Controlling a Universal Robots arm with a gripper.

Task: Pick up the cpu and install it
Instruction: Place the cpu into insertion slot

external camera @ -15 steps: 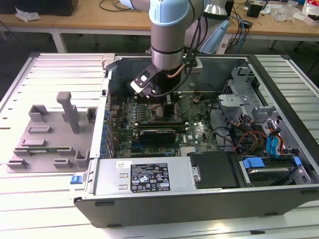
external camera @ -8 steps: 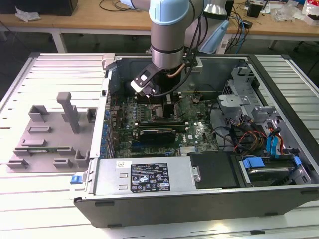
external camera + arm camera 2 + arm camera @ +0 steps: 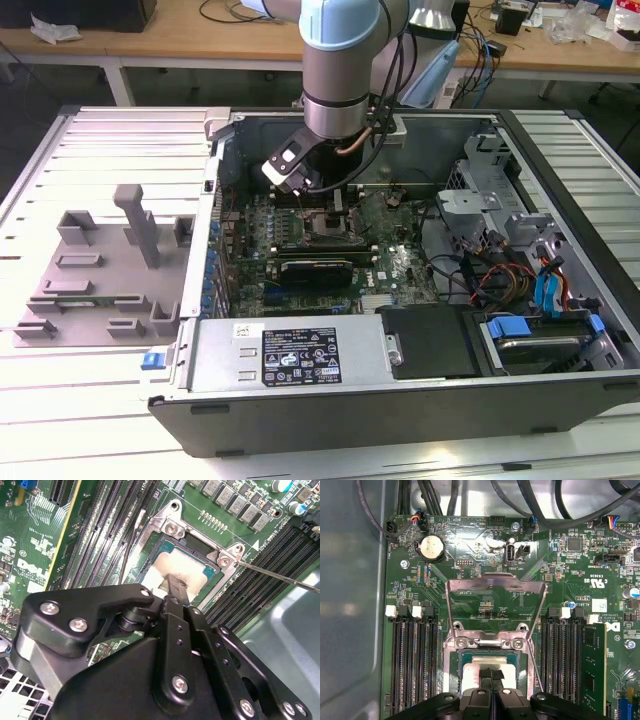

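First wrist view: black two-finger gripper (image 3: 490, 673) clenched empty, tips touching the silvery-grey square cpu (image 3: 471, 669) seated in the metal-framed socket (image 3: 487, 643) — hinged steel plate (image 3: 495, 587) raised. Fingers hide the cpu's near edge — I can't judge seating.

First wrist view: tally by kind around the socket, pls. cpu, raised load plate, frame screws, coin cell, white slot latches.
cpu: 1
raised load plate: 1
frame screws: 2
coin cell: 1
white slot latches: 4
Total: 9
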